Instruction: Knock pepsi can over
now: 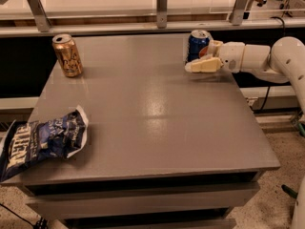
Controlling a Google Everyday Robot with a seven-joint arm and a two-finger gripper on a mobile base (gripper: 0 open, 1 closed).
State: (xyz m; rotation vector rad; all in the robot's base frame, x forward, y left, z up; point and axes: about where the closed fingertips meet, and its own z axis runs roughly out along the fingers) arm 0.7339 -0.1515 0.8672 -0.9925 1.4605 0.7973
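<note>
I count two cans on the bench: one pepsi can far right, one gold can far left. One chip bag lies near left, and one end effector sits just beside the pepsi can.

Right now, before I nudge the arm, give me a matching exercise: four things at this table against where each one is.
1. pepsi can
2. gold can
3. chip bag
4. gripper

A. front left, lying down
B. far left, upright
C. reaching in from the right, fingers open beside the blue can
D. far right, upright

Pairs: 1-D, 2-B, 3-A, 4-C
</note>
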